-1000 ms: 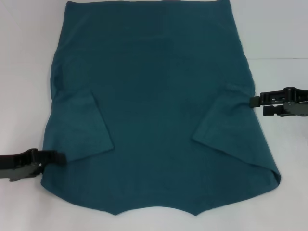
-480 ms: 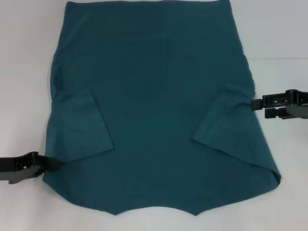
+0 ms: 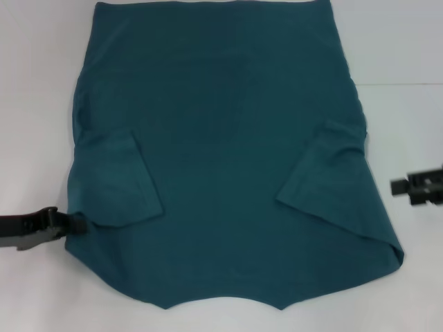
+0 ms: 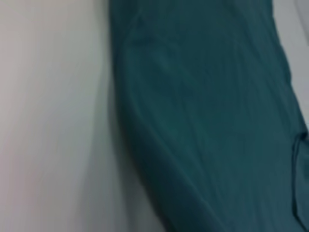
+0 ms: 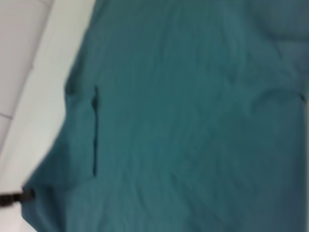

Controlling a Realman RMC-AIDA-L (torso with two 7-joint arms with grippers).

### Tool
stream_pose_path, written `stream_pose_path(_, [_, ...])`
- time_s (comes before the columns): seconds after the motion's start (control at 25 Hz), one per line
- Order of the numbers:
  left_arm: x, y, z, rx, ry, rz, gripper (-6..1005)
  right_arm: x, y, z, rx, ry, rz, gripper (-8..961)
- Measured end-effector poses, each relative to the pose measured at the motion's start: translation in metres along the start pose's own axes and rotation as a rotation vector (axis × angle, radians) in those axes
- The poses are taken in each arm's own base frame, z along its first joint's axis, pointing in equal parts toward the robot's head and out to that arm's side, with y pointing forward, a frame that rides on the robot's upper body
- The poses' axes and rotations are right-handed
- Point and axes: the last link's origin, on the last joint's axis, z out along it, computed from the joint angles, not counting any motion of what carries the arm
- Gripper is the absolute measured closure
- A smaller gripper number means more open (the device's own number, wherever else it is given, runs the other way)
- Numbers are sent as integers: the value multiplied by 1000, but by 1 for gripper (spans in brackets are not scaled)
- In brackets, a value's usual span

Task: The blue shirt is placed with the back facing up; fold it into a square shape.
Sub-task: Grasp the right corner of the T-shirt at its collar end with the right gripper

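The blue shirt [image 3: 221, 152] is lying flat on the white tabletop [image 3: 34, 104], with both sleeves folded in over the body so each side has a flap. The left end effector [image 3: 77, 223] sits low at the shirt's left edge, tips right at the fabric near the folded sleeve; can't tell if it's pinching cloth or just touching. The right end effector [image 3: 396, 186] is off the shirt's right side, clear of the fabric, and it's open.
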Motion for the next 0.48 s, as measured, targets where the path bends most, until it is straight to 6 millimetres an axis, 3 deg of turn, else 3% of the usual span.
stream_pose_path(0.2, [4, 6, 3, -20, 3, 25, 978, 14, -12, -7, 55, 55, 13, 209])
stream_pose_path(0.48, [6, 8, 4, -24, 3, 32, 978, 25, -17, 6, 87, 108, -120, 221])
